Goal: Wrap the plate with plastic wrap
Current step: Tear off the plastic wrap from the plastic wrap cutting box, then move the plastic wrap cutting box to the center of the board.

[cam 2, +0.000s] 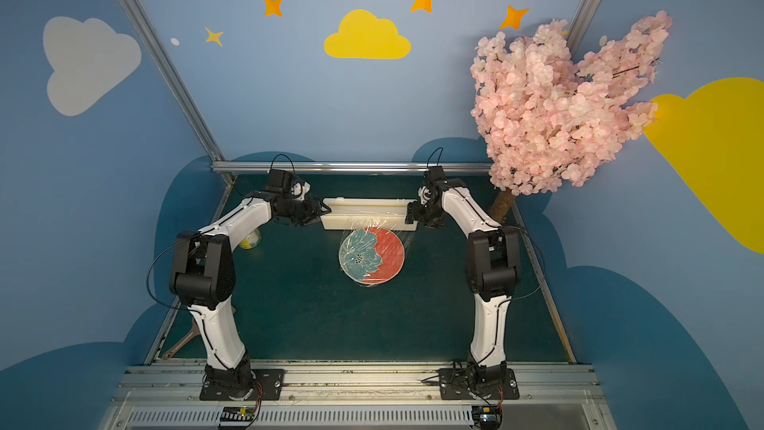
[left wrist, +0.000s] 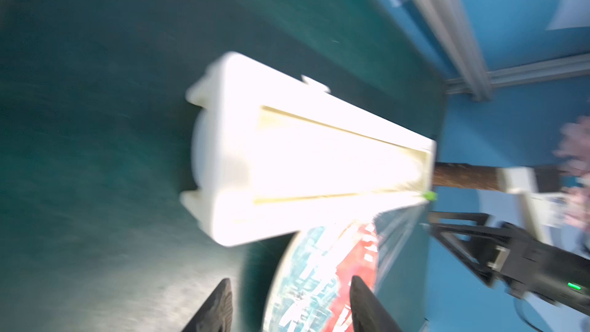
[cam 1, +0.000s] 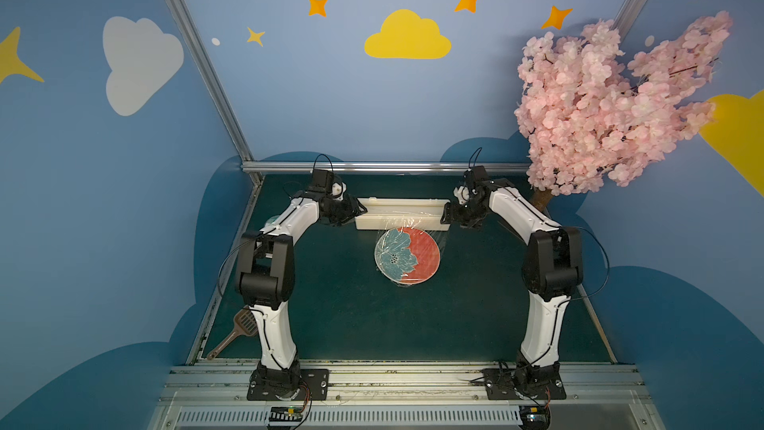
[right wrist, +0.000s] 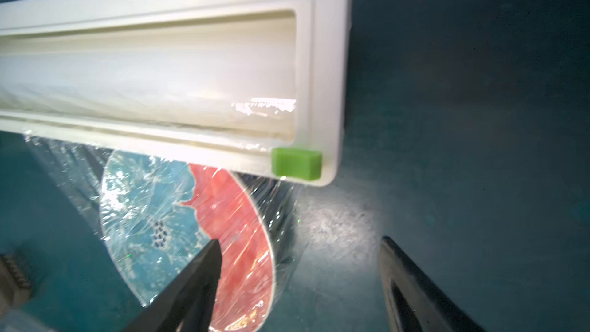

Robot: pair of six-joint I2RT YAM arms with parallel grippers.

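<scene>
Plate: round coral-and-teal flowered plate (cam 1: 407, 256), mid-table, just near of long cream dispenser box (cam 1: 401, 208).
Wrap: thin glossy transparent film (right wrist: 281, 206) drapes plate, uncut from box.
Left gripper (left wrist: 290, 279): parted, empty, at box's left end.
Right gripper (right wrist: 301, 239): wide, empty, near small green slider (right wrist: 296, 162), likely for cutting.

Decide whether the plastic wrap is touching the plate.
Touching. The right wrist view shows the plastic wrap lying wrinkled directly across the plate and draping past its rim onto the table.

Sky-blue walls (cam 1: 330, 97) carry painted white and yellow clouds (cam 1: 407, 37) and orange stars (cam 1: 317, 6). Silver aluminium posts (cam 1: 198, 59) frame the corners. A pink blossom tree (cam 1: 612, 105) stands at the far right corner of the dark green table (cam 1: 351, 324).
</scene>
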